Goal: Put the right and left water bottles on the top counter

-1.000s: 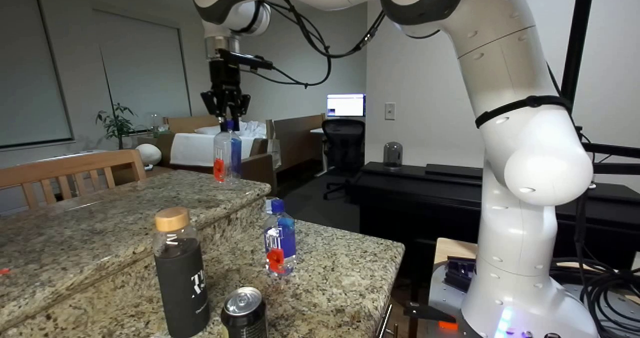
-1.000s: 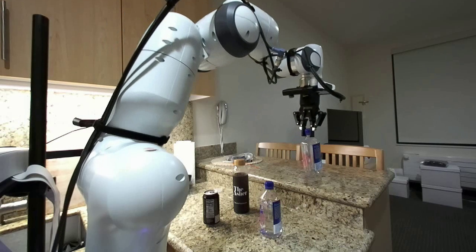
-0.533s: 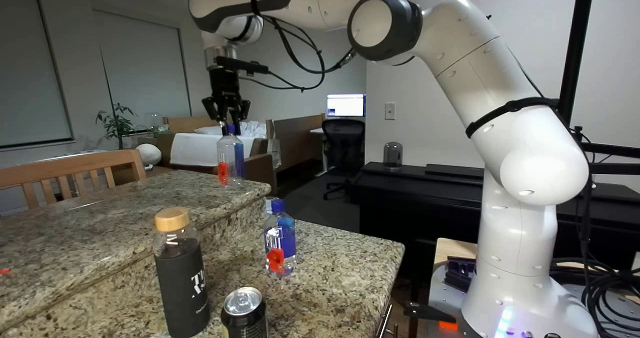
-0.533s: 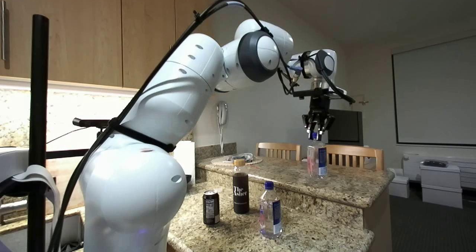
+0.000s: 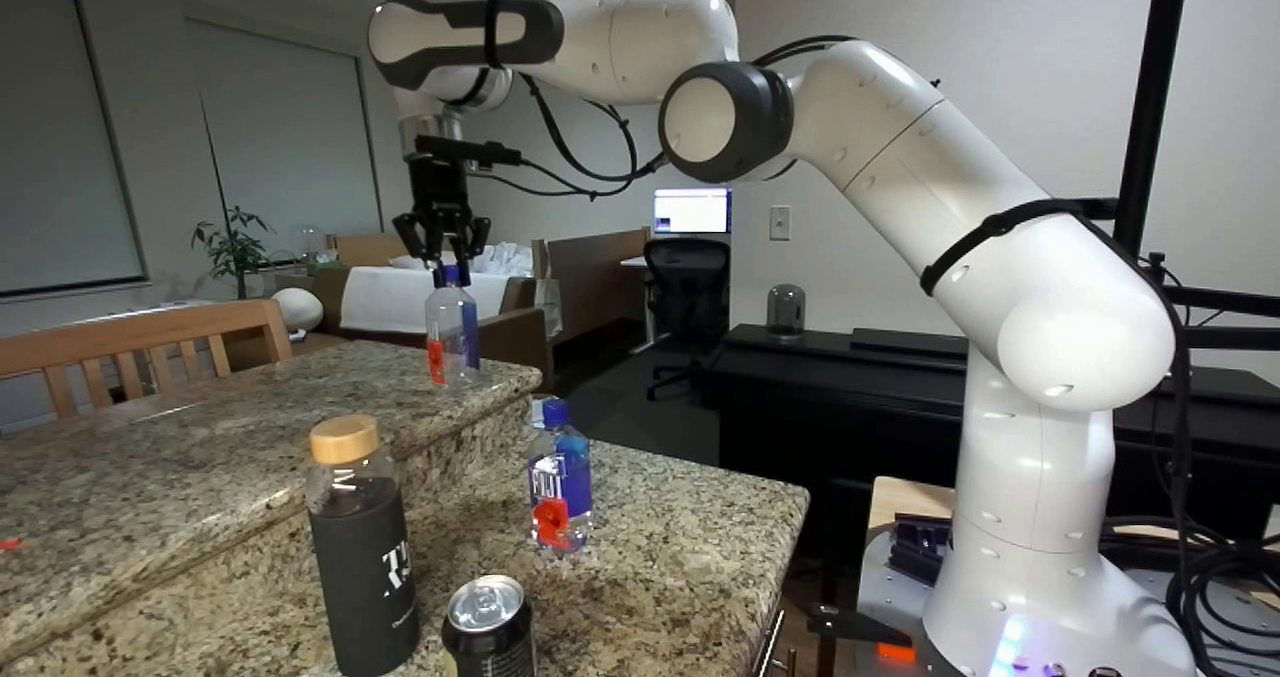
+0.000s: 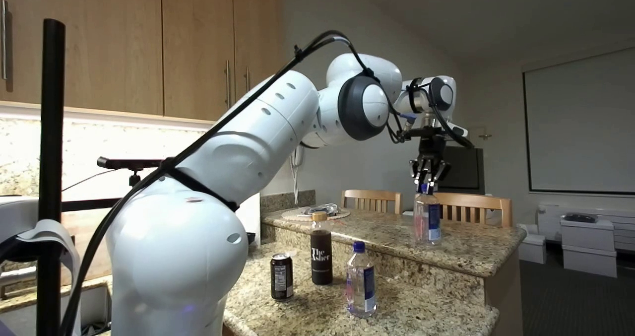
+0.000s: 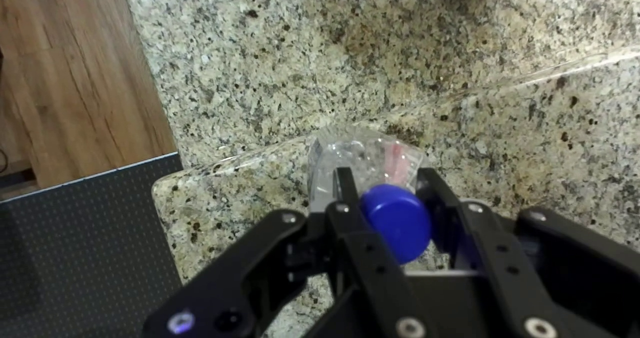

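Observation:
My gripper (image 5: 450,275) is shut on the blue cap of a clear water bottle (image 5: 453,332) with a blue-and-red label. In an exterior view the gripper (image 6: 425,189) and this bottle (image 6: 426,217) are over the top counter (image 6: 471,244), near its step edge. I cannot tell whether the base touches the stone. In the wrist view the cap (image 7: 397,223) sits between the fingers and the bottle body slants away. The other water bottle stands upright on the lower tier in both exterior views (image 5: 558,477) (image 6: 361,284). It is out of the wrist view.
A tall black flask (image 5: 362,557) (image 6: 321,256) and a dark can (image 5: 490,627) (image 6: 282,276) stand on the lower granite tier (image 5: 680,527). A round mat with items (image 6: 317,212) lies on the top counter's far end. Wooden chairs (image 6: 469,207) stand behind it.
The arm has reached outward and come down. The held bottle has moved with the gripper, lower and, in an exterior view, rightward over the top counter. The other bottle, flask and can have stayed put.

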